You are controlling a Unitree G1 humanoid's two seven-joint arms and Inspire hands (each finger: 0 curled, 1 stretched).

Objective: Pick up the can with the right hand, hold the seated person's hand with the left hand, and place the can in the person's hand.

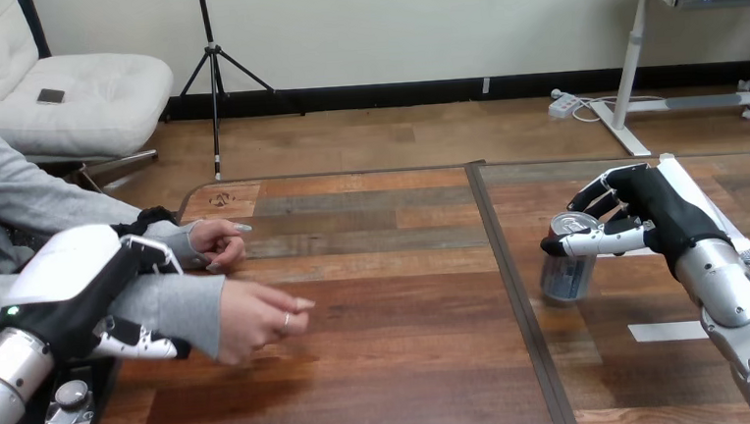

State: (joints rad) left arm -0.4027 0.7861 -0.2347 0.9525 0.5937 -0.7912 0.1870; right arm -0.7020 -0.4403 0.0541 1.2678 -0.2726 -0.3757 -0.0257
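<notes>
From the head view: grips the can (567, 274) near its top with the right hand (647, 220), fingers and thumb wrapped round it, upright at the right side of the tabletop (390, 368); cannot tell whether lifted clear. Clasps the grey-sleeved wrist (175, 303) of the person's nearer hand (255, 320) with the left hand (76, 289), fingers over, thumb under. Keeps can and that hand well apart. Judged about halfway: both grasps made; yet to carry the can across and set it in the person's nearer hand, now turned knuckles-up.

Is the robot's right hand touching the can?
Touching. The head view shows the right hand wrapped round the can, thumb across its front, fingers behind.
</notes>
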